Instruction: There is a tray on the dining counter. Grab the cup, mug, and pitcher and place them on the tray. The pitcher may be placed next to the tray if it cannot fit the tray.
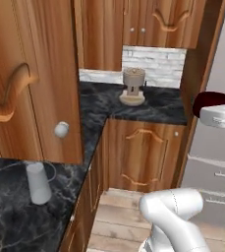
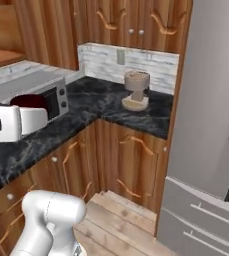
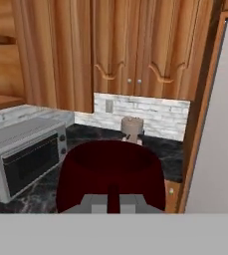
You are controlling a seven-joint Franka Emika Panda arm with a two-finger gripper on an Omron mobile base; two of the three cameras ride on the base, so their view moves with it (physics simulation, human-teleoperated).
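Above counter edge: fingers (image 3: 113, 199) clamping mug (image 3: 110, 174)

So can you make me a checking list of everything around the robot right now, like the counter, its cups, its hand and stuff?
surface: black marble counter runs round the corner, wood cabinets below.
job's things: dark red mug held in the hand, off the counter; clear pitcher upright on the near counter in the left base view. Tray and yellow cup: nothing seen.
clutter: coffee grinder in the corner; microwave on the counter.
hand: hand shut on the mug.
cables: nothing seen.
surroundings: wood wall cabinets, pale brick backsplash, grey fridge, wood floor.
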